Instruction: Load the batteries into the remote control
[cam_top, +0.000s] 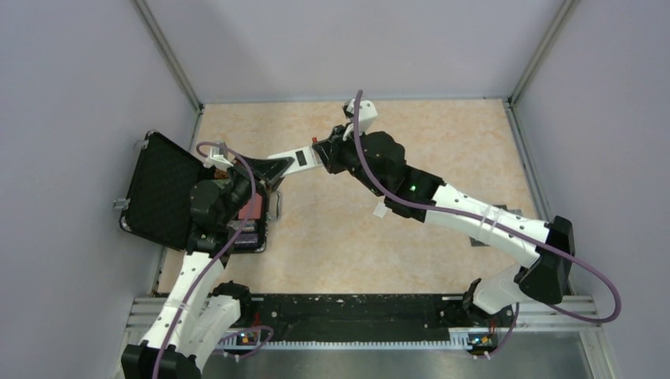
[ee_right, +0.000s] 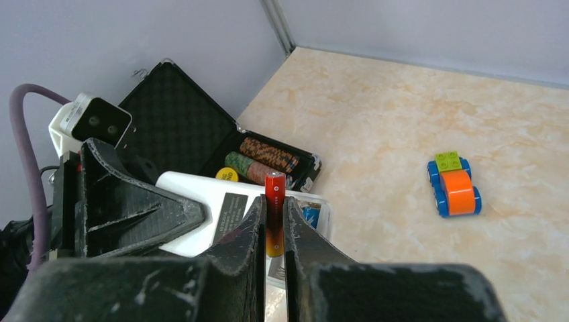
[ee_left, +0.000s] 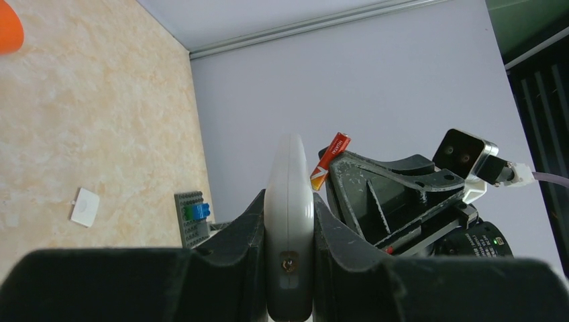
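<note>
My left gripper is shut on the remote control, a white bar held above the table. In the left wrist view the remote stands edge-on between the fingers. In the right wrist view its white back faces me, with a dark rectangle and the open battery bay on it. My right gripper is shut on the orange-red battery, held upright just in front of the remote's end. That battery also shows in the left wrist view. I cannot make out the blue battery for certain.
An open black case with several small items lies at the left. A toy car sits on the table. A blue brick on a grey baseplate and a small white piece lie nearby.
</note>
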`<state>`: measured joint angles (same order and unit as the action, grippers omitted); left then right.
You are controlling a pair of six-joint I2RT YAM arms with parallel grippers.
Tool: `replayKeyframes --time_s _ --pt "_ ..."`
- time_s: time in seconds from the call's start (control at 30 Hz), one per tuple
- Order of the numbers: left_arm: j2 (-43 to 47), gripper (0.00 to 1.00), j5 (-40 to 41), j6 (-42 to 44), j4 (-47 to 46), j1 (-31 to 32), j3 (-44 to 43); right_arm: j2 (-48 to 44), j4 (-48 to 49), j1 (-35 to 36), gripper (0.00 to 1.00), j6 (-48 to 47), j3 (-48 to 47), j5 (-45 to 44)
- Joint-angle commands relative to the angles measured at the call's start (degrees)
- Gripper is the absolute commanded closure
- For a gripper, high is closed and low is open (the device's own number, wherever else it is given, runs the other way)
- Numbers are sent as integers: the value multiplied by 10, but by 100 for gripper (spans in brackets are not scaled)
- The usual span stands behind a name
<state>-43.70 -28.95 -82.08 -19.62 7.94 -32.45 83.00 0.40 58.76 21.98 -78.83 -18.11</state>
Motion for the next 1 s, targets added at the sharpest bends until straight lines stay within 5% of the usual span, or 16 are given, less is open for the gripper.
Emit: replayKeyframes --time_s 0.0,0.97 --pt "12 100 7 -12 -30 1 1 7 7 7 92 -22 -32 -18" --pt "-3 100 13 -25 -57 1 16 34 -98 11 81 6 -67 -10"
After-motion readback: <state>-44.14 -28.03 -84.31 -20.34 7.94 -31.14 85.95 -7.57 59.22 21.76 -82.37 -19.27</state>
